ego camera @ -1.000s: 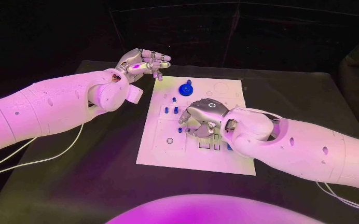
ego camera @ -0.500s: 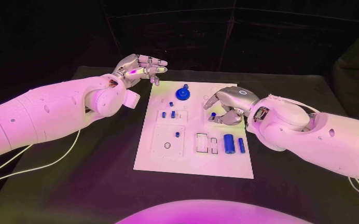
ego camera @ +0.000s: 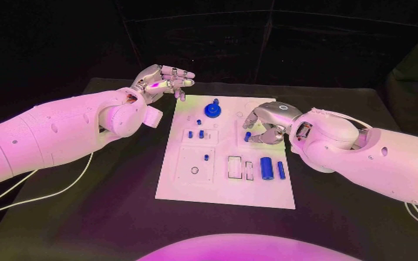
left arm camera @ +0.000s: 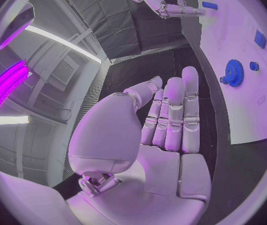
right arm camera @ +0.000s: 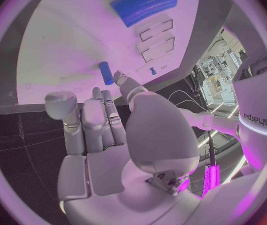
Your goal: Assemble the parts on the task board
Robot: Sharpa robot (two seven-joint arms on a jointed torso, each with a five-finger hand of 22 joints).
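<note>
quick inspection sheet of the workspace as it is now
surface: black table, bare around the board
job's things: white task board mid-table; blue gear at its far end; large blue cylinder and slimmer blue pin side by side near its right edge
clutter: nothing seen
hands: left hand raised off the board's far left corner, holding nothing; right hand over the board, fingers open beside a small blue part
cables: white cable on table, left
surroundings: dark backdrop

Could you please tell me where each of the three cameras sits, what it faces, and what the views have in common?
Head view: from the robot's head, down at the task board; both arms, left hand, right hand.
Left wrist view: behind the left hand, along its fingers toward the board's blue gear.
Right wrist view: behind the right hand, which is beside a small blue peg.
All share the board.
</note>
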